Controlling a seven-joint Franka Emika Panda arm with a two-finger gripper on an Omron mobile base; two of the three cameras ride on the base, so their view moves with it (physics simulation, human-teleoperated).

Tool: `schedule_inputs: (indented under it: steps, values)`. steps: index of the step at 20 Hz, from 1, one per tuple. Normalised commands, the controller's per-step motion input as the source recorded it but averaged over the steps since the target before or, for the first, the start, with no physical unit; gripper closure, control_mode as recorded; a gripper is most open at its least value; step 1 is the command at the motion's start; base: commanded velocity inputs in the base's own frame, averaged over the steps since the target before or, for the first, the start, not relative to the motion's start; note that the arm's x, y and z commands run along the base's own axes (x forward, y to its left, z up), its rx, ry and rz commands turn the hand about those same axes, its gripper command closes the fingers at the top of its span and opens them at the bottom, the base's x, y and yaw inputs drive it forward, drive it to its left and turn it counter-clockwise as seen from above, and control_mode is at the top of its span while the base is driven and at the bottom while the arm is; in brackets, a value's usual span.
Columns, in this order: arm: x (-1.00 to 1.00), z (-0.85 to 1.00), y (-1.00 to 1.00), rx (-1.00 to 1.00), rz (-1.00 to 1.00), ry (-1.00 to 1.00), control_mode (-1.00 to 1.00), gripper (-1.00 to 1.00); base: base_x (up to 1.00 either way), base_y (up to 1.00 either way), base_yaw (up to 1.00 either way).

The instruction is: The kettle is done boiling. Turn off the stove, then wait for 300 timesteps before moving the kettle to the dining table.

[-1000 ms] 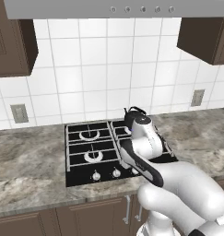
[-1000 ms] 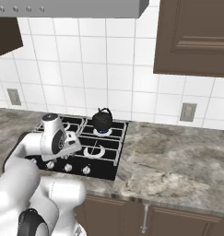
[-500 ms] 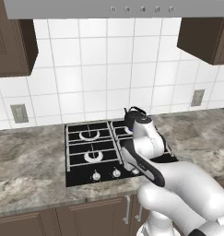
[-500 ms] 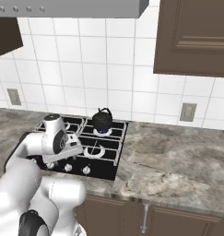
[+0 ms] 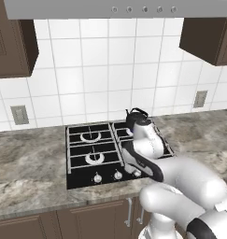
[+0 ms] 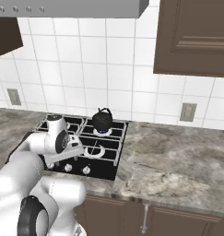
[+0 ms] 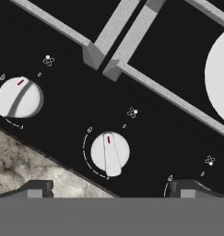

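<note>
One kettle (image 6: 103, 121) sits on the back burner of the stove (image 5: 94, 154), set in the counter (image 6: 178, 161). The gripper (image 7: 109, 188) hovers wide open over two knobs — one (image 7: 110, 153) between its tips, holding nothing.

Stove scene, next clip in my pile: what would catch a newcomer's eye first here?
Probably the kettle, black against the white tiles, on the stove's back right burner with a small blue flame under it. Next, the white arm bent low over the stove's front edge. In the hand view the gripper hovers close above the row of silver knobs, its tips either side of the middle knob.
</note>
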Motion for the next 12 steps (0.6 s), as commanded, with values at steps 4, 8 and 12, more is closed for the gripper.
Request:
schedule_inputs:
  steps: [4, 8, 12]
  values:
    - [0.00, -0.43, 0.00, 0.00, 0.00, 0.00, -1.00, -1.00, 0.00, 0.00, 0.00]
    - [0.00, -0.41, 0.00, 0.00, 0.00, 0.00, -1.00, -1.00, 0.00, 0.00, 0.00]
    - [-0.07, -0.30, -0.01, 0.00, 0.00, 0.00, -1.00, -1.00, 0.00, 0.00, 0.00]
